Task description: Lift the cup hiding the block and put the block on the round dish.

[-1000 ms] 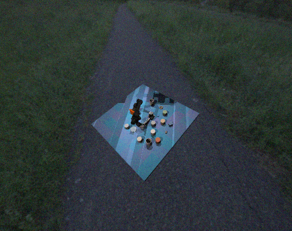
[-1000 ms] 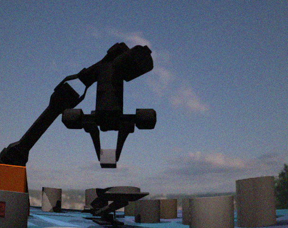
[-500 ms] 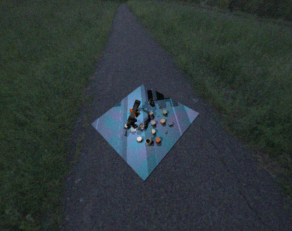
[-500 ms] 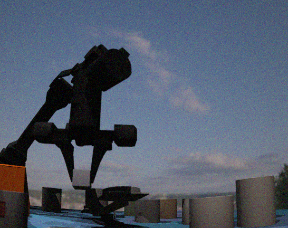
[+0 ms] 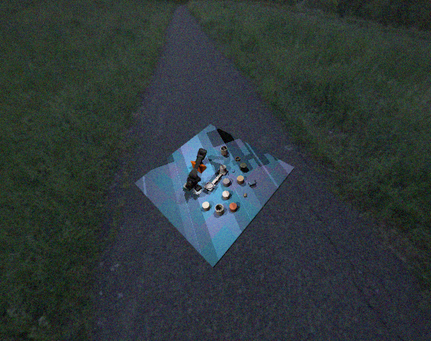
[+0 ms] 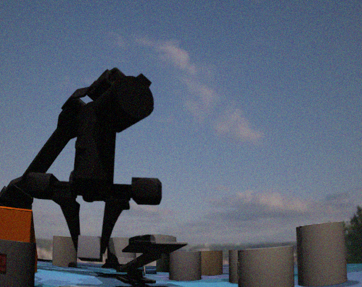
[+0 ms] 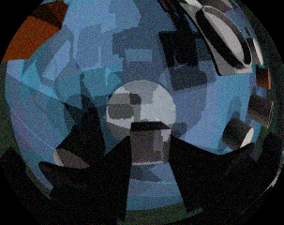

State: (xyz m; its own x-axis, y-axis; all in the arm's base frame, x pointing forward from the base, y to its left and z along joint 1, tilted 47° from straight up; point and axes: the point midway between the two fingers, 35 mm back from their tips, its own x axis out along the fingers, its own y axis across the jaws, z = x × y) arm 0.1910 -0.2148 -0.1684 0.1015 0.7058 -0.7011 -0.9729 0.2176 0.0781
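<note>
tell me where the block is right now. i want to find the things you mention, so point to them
In the wrist view, the block [image 6: 89, 247] [image 7: 150, 146] is at lower centre, between the gripper's fingers, in front of the round dish [image 7: 157, 105].

One balance [image 5: 217, 178] [image 6: 156, 246] [image 7: 235, 71], one round dish [image 5: 198, 192] [image 7: 160, 100], one block [image 6: 89, 247] [image 7: 150, 147], one orange cylinder [image 5: 232, 207] [image 7: 263, 78], three open-topped containers [image 5: 219, 212].

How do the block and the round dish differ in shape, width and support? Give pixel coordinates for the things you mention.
The block [image 6: 89, 247] [image 7: 151, 146] is boxy; the dish [image 5: 198, 192] [image 7: 161, 110] is round. The block is narrower, the dish wider. The block is gripped by the hand [image 5: 195, 186] [image 6: 90, 245] [image 7: 151, 141], while the dish lies on the patterned surface [image 5: 215, 246]. Both look greyish.
</note>
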